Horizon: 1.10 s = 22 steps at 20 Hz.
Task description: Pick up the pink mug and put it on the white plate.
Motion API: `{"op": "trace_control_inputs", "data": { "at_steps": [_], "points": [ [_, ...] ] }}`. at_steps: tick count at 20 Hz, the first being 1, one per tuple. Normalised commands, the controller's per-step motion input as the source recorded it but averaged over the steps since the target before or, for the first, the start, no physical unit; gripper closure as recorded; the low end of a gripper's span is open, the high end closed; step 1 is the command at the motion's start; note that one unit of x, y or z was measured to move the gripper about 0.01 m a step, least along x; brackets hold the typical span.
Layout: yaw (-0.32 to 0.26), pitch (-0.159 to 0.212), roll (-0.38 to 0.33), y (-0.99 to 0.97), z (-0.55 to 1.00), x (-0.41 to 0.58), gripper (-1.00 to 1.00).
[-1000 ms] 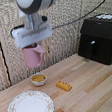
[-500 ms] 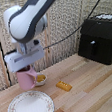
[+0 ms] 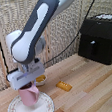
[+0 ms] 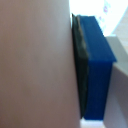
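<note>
Exterior view showed the gripper (image 3: 28, 86) had carried the pink mug (image 3: 29, 95), clamped beneath it, down over the white platter (image 3: 45, 109); only release seemingly remained.

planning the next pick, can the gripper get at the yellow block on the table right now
Probably not yet: the gripper is shut on the mug over the plate. The yellow block lies bare on the table with nothing over it, so once the mug is released the way looks free.
</note>
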Motion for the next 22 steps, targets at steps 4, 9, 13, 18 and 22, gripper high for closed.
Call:
{"op": "trace_control_inputs", "data": {
  "at_steps": [4, 9, 13, 18, 22],
  "points": [
    [0.145, -0.066, -0.046, 0.02, -0.41, 0.132, 1.00],
    [0.142, -0.110, -0.006, 0.00, -0.22, 0.162, 1.00],
    [0.092, -0.069, 0.025, 0.00, 0.15, 0.166, -1.00],
    [0.050, 0.020, 0.030, -0.01, 0.63, 0.187, -1.00],
    [0.020, 0.059, 0.030, -0.01, 0.77, 0.189, -1.00]
  ]
}}
